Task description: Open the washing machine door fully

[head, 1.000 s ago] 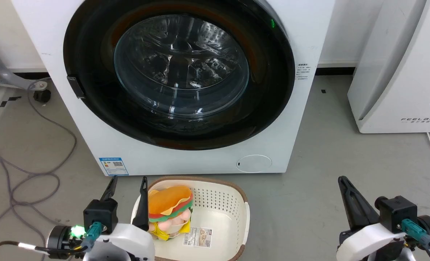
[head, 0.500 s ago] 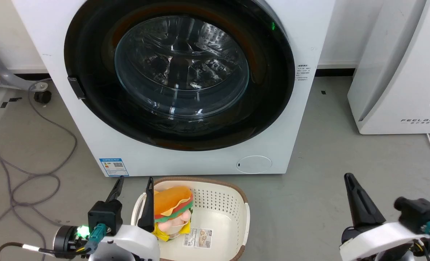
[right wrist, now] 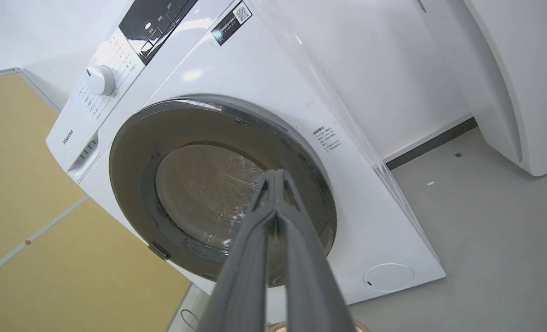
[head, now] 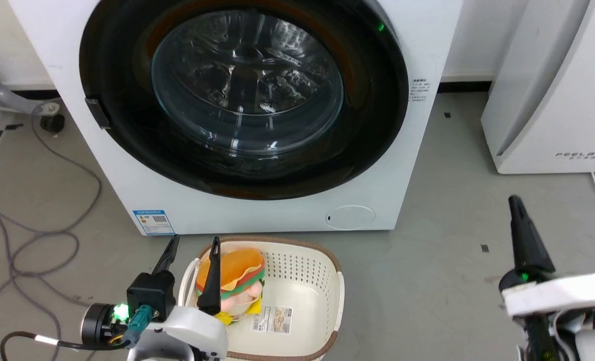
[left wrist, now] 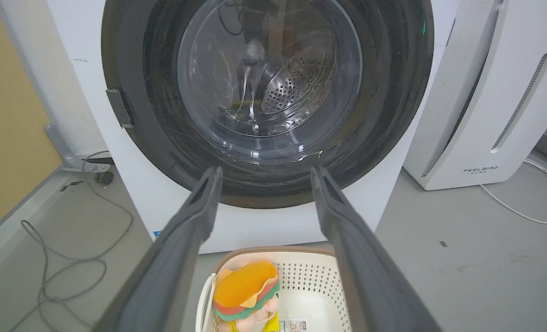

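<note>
Washing machine door [head: 244,95], shut flush against the washing machine [head: 257,215] front; left gripper [head: 195,239] spread and empty near basket [head: 338,296], right gripper [head: 514,200] pinched closed on nothing; probably best hooked at its right rim, then swung wide.

Head camera down, wrist cameras low, all toward the washing machine door [head: 244,95]
</note>
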Tool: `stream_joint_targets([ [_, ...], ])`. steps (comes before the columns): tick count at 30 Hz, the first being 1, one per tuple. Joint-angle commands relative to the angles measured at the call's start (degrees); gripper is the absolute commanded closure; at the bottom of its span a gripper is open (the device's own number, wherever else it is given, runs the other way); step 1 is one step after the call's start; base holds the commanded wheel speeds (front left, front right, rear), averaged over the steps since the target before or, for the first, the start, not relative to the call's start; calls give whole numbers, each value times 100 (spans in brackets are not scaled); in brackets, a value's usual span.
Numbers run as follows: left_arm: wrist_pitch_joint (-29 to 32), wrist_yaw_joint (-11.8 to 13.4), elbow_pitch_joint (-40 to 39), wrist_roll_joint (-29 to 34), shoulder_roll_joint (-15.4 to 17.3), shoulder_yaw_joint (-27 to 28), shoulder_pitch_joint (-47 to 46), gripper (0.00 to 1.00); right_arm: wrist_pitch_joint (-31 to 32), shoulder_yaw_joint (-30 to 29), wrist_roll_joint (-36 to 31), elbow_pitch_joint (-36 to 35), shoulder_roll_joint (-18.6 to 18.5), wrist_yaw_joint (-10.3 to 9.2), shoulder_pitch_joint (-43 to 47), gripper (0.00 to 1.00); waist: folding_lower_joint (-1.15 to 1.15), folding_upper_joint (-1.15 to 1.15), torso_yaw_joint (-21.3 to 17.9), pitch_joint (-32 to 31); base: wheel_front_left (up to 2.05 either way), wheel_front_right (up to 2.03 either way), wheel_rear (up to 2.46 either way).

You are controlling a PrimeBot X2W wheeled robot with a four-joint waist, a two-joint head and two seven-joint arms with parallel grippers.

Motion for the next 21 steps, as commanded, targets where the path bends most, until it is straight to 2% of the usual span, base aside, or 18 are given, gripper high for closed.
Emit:
stream_joint_targets([
  [1, -43, 27, 18, -40, 26, -37, -101, 0, -53, -24, 209, 39, -52, 3, -122, 100, 0, 0, -10, 38, 0, 0, 0],
  [9, -132, 48, -30, -85, 83, -111, -288, 0, -169, -42, 1491, 533, -299, 3, -1038, 100, 0, 0, -38, 323, 0, 0, 0],
  [21, -241, 72, -194, -139, 167, -264, -615, 0, -216, 289, 2816, 1448, -919, 3, -2637, 100, 0, 0, 84, 770, 0, 0, 0],
])
